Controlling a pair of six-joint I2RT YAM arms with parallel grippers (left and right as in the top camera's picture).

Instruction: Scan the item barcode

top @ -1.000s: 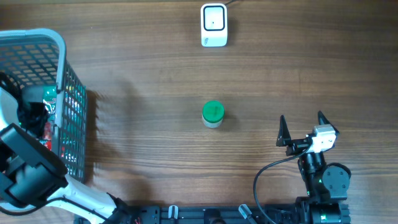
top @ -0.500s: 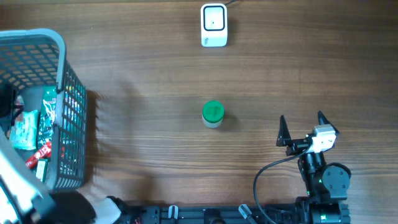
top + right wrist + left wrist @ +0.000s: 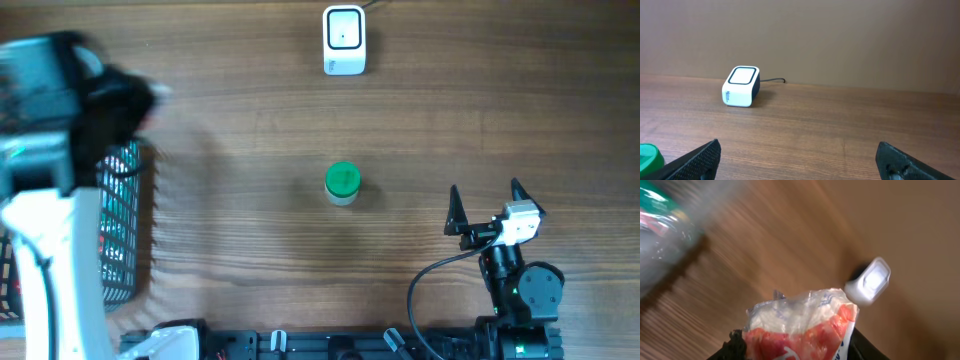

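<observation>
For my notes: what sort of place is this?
Probably a mock shop checkout on a wooden table: a white box-shaped barcode scanner, a grey plastic mesh basket and a red-and-white plastic packet.

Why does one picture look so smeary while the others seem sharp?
Left wrist view: table and basket streaked with blur, only the packet fairly crisp. Overhead: left arm smeared, jar and scanner sharp. Right wrist view: sharp, evenly lit.

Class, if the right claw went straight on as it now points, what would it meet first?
Probably nothing: the way looks free over bare table; the barcode scanner sits left of it.
</observation>
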